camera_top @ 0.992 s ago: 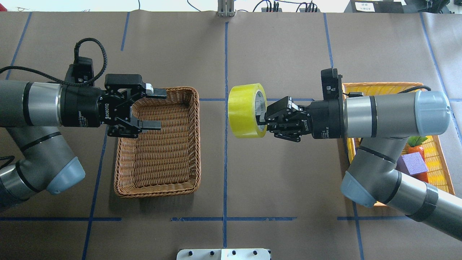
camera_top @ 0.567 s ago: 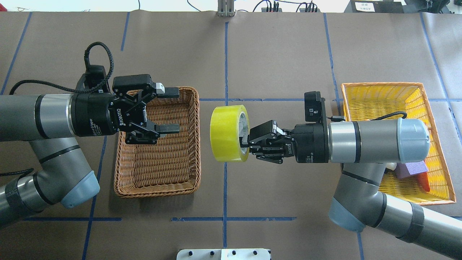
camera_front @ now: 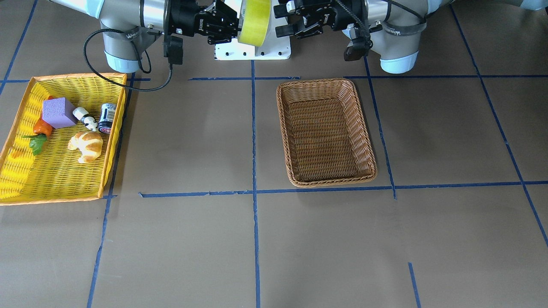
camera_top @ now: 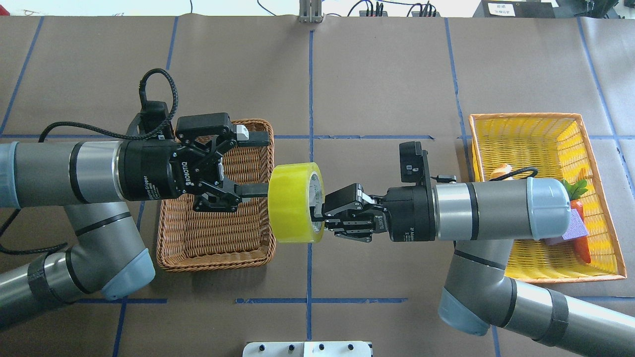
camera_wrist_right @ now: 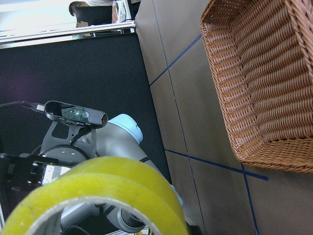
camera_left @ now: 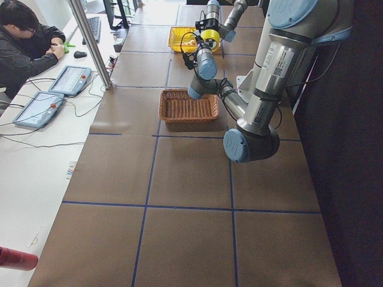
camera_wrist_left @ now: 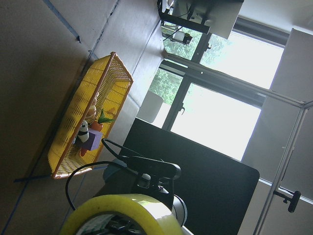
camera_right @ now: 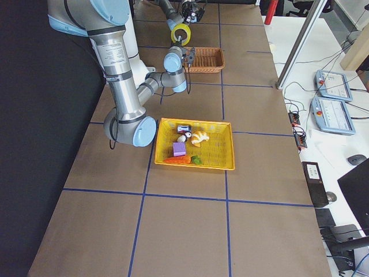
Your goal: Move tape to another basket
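Hanging in the air between the two arms, the tape (camera_top: 292, 203) stands on edge, one flat face turned to each gripper. In the overhead view it sits just above the right rim of the basket (camera_top: 218, 262), clear of the table (camera_top: 387, 74). The right gripper (camera_top: 318, 218) reaches in from the right and pinches the wall of the roll at its near side, its fingers pressed onto the tape. The left gripper (camera_top: 258, 163) comes in from the left over the basket, its fingers spread wide. One finger lies above the basket's far rim, and the other (camera_top: 250, 190) points at the middle of the roll's left face. Whether that finger touches the tape I cannot tell. In the front-facing view the tape (camera_front: 254, 21) shows high up between the two grippers, close to the robot's base, and the basket (camera_front: 327, 183) lies on the table with nothing in it. Far to the right in the overhead view rests a yellow basket (camera_top: 521, 119). It holds a purple block (camera_front: 59, 112), a croissant (camera_front: 87, 145), a carrot (camera_front: 40, 128) and a small can (camera_front: 107, 117)
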You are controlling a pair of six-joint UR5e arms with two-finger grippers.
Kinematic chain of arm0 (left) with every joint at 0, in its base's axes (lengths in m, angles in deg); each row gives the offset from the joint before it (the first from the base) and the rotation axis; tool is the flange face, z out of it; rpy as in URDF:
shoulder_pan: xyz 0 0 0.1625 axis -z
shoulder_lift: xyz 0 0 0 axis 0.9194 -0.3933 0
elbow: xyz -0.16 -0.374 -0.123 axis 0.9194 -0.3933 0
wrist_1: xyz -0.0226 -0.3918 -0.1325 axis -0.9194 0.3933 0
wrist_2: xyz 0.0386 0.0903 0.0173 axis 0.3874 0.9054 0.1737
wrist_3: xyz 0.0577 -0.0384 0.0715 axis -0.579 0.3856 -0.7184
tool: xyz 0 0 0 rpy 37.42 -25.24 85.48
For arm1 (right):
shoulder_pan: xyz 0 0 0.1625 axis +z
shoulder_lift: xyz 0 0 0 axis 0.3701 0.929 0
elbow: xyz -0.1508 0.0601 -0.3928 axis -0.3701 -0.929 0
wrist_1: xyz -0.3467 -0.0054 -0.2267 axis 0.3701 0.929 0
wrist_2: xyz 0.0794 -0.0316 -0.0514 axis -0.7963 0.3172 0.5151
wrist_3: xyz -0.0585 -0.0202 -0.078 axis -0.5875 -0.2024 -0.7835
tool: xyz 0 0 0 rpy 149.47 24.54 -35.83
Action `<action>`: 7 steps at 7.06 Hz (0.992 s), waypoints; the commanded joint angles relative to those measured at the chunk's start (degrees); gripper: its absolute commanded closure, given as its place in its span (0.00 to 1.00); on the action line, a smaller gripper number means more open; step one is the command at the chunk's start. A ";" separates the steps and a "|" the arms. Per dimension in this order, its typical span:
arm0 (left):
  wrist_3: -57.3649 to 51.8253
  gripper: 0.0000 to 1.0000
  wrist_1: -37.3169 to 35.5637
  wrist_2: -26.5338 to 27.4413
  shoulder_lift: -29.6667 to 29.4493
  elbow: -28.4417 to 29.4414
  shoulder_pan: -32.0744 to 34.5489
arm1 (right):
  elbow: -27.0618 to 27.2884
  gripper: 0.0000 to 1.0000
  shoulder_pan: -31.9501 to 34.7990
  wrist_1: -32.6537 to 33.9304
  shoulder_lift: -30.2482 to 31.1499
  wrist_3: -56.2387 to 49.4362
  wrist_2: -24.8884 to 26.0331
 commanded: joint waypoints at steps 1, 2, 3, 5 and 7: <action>0.12 0.00 0.00 0.55 -0.36 -0.47 -1.71 | -0.07 0.99 -1.26 0.53 -0.56 -0.02 1.09; 0.12 0.00 0.00 0.55 -0.45 -0.65 -2.42 | -0.50 0.99 -2.22 0.53 -1.34 -0.02 2.05; 0.21 0.00 -0.08 0.55 -0.54 -1.70 -2.42 | -0.51 0.99 -3.18 0.62 -1.35 -0.11 3.19; 2.93 0.04 -0.08 0.55 -0.63 -1.97 -2.51 | -0.51 0.98 -4.25 0.71 -1.61 -0.20 4.34; 3.02 0.38 -0.26 0.55 -0.54 -2.06 -3.47 | -0.42 0.99 -4.25 0.62 -1.70 -0.20 4.34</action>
